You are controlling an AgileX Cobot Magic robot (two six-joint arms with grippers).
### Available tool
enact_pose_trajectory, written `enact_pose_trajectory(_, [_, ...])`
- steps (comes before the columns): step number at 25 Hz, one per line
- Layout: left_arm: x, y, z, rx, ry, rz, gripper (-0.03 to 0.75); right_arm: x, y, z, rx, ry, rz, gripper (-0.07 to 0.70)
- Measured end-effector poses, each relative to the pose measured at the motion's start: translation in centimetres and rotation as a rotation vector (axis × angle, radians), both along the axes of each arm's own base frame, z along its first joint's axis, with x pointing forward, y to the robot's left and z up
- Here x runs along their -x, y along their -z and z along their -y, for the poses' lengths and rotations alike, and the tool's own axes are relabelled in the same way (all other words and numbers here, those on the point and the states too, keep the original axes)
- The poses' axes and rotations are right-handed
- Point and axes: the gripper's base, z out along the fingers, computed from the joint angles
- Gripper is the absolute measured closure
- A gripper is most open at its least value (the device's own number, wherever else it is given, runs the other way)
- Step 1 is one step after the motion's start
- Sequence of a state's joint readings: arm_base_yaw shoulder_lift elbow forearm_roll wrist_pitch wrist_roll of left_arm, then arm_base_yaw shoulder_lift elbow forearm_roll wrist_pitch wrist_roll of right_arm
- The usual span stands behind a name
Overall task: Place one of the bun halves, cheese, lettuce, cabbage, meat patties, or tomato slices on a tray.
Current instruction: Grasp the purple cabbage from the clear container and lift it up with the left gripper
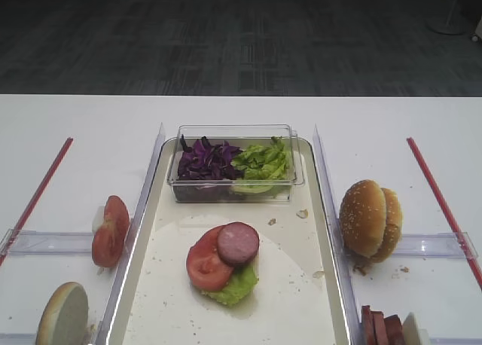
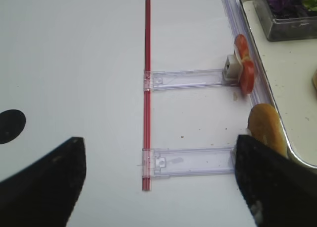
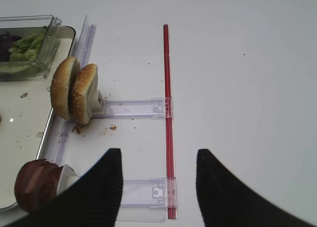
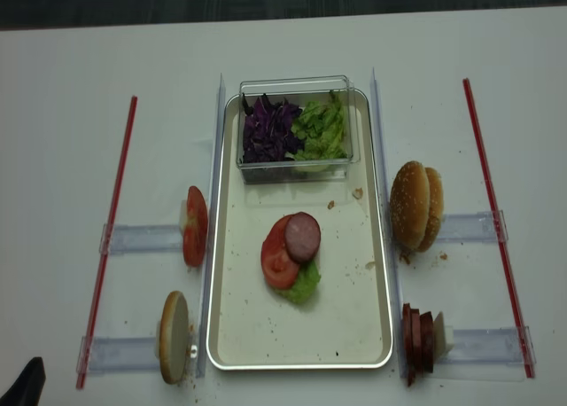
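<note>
On the tray [image 4: 226, 335] a lettuce leaf [image 4: 304, 286], tomato slice [image 4: 276, 262] and meat patty [image 4: 302, 236] are stacked — no bun yet. Both grippers hover over the counter [image 4: 71, 87], fingers [image 3: 106, 185] spread, grasping nothing; bun halves [image 4: 416, 206] wait alongside.

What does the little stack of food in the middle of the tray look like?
The stack lies flat on the tray floor, near its middle. At the bottom is a green ruffled lettuce piece, on it a glossy red tomato slice, and on top a round pinkish-brown meat patty, shifted toward the clear tub.
</note>
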State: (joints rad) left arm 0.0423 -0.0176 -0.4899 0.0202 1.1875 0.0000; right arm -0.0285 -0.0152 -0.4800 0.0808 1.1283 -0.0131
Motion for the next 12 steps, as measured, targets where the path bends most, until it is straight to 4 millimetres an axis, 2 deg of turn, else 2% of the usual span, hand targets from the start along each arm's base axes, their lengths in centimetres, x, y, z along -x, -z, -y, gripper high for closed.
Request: enact_pose_trajectory(12, [0.0, 0.0, 0.0, 0.0, 0.0, 0.0, 0.149, 0.0, 0.0, 0.0, 0.0, 0.0, 0.0, 0.253])
